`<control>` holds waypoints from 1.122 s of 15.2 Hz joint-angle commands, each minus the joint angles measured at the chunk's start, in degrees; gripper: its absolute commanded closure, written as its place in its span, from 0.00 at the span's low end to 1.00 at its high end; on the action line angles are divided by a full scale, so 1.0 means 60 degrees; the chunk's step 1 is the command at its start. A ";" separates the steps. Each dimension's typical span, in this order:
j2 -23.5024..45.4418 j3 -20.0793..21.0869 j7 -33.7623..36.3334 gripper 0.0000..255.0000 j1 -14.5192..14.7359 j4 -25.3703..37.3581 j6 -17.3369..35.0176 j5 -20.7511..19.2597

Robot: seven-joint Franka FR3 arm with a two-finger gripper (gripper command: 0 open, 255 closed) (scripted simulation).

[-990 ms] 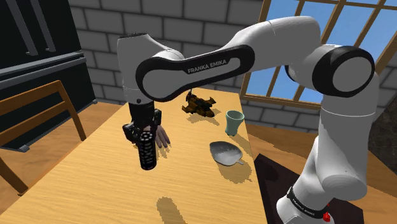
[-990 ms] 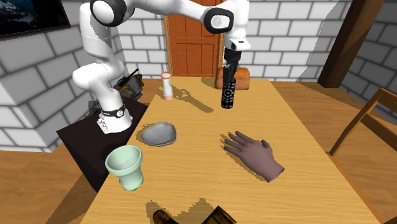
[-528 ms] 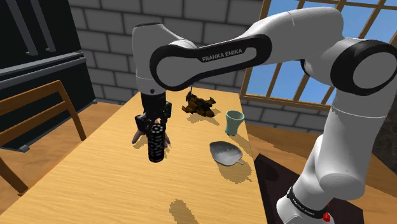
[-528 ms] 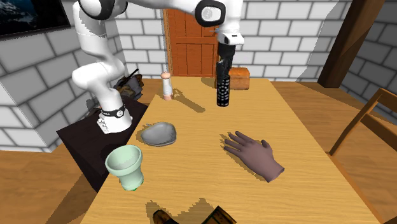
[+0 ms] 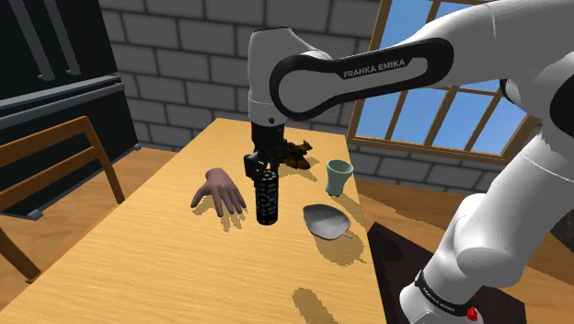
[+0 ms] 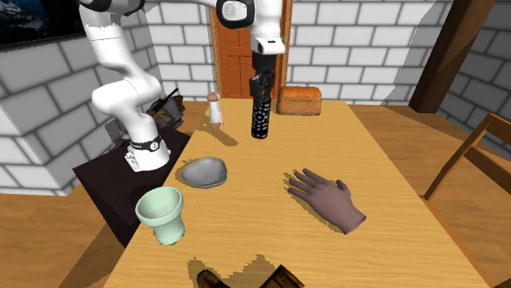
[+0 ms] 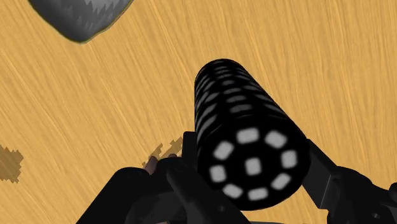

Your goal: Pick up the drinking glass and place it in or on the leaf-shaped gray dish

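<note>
Grey and shallow, the leaf-shaped dish [image 5: 324, 220] lies on the wooden table [image 5: 138, 267] nearest the stand, with nothing in it yet. A little beyond it, at about ten o'clock from the dish in the shoulder view, hangs the drinking glass [image 5: 266, 198], drawn black with pale spots. It is upright and clear of the tabletop. The black gripper [image 5: 264, 171] is clamped on its upper part, and the wrist view shows a finger pressed against each side of the glass [image 7: 245, 143]. There the dish [image 7: 83, 16] sits off to one side of the glass, not beneath it. So the pick-up looks done to me and the carry about half made. What is left is to bring the glass over the dish, lower it and let go. Farther off, a model hand [image 5: 219, 192] rests on the table at nine o'clock from the glass, and a pale green cup [image 5: 338, 176] stands at one o'clock from the dish.
</note>
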 commanded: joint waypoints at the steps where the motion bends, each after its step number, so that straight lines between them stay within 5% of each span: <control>1: -0.0705 -0.0246 -0.0491 1.00 -0.0138 -0.0660 -0.0010 0.0215; 9: -0.3025 -0.1419 -0.2206 1.00 -0.0522 -0.2509 -0.0490 0.0438; 17: -0.4914 -0.2772 -0.3858 1.00 -0.1033 -0.3667 -0.1266 -0.0058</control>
